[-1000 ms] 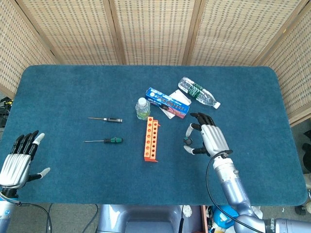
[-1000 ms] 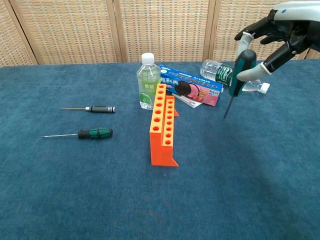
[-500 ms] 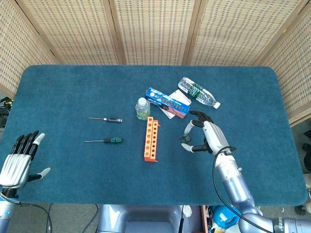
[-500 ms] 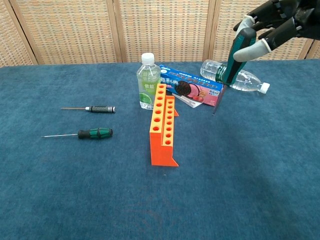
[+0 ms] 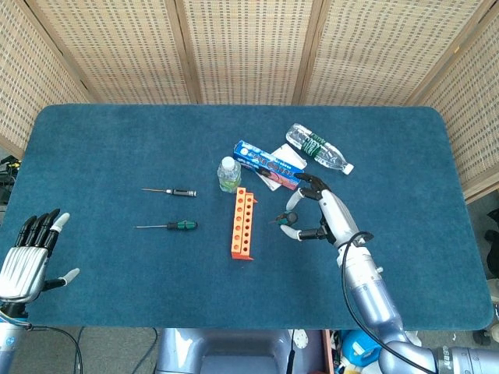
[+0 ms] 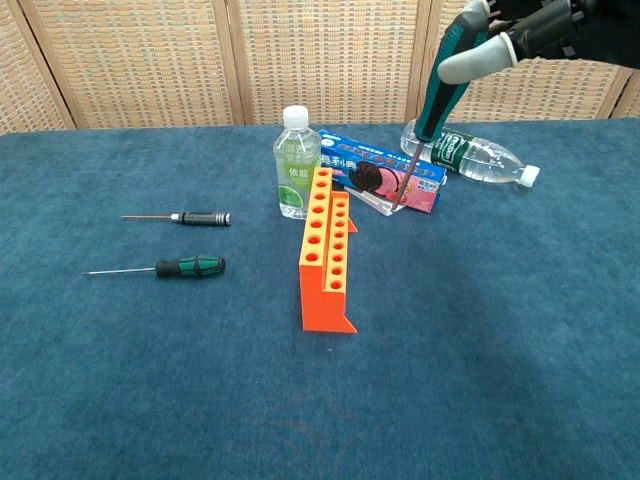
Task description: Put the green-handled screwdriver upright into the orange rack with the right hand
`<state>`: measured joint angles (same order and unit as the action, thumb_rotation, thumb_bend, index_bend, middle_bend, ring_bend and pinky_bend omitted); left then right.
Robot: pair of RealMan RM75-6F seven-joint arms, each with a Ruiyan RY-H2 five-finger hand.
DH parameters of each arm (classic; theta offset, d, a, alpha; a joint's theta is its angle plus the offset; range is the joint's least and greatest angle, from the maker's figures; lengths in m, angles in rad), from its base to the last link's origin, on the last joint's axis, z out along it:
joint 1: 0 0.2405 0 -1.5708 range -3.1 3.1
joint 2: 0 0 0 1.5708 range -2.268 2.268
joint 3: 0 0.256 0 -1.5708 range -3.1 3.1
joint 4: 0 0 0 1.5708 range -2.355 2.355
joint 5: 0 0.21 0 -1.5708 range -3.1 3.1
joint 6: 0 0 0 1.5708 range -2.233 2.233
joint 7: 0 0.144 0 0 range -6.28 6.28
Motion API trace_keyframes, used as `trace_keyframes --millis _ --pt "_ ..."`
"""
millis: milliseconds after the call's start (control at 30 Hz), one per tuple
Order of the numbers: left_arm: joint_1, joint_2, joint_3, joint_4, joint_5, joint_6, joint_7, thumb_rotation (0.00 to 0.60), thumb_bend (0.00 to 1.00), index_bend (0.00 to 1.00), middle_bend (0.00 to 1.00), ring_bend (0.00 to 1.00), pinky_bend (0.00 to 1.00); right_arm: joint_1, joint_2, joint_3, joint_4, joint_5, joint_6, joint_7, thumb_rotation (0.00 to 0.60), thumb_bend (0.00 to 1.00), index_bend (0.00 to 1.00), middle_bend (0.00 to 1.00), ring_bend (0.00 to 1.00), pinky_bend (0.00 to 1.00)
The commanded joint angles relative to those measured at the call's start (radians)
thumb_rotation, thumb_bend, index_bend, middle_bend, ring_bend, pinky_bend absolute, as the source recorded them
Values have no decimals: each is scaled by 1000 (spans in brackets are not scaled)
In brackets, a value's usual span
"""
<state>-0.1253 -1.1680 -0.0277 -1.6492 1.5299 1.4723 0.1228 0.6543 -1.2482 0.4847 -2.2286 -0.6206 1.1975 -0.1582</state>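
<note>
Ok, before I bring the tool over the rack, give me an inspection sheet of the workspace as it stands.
Surface: blue cloth table, flat, no spills seen.
Job's things: orange rack stands mid-table, holes empty; green-handled screwdriver held in the air right of the rack, tilted, tip down.
Clutter: two screwdrivers lying left of the rack, one black-handled, one green-and-black; small bottle upright behind the rack; biscuit box; clear bottle on its side.
Hands: right hand grips the screwdriver handle; left hand at the table's near left edge, fingers apart, holding nothing.
Cables: black cable along the right forearm.
Surroundings: woven screens behind and at the sides.
</note>
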Motion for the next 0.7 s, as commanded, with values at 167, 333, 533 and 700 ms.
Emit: trace_keyframes --millis 167,333,533,700 --pt "-1 0 -2 4 -4 -3 -4 600 0 0 0 0 0 36 -18 47 -9 68 29 28 600 206 695 105 0 0" --pt "-2 -1 -2 4 -5 -4 -6 600 0 0 0 0 0 78 -9 79 -35 139 58 -3 600 206 694 105 0 0" --pt "-1 2 -2 2 -4 -1 -9 600 0 0 0 0 0 118 -5 108 -57 224 73 -5 600 206 694 105 0 0" --pt "0 4 -3 2 -5 0 -13 600 0 0 0 0 0 145 -10 105 -62 254 87 -16 600 206 694 105 0 0"
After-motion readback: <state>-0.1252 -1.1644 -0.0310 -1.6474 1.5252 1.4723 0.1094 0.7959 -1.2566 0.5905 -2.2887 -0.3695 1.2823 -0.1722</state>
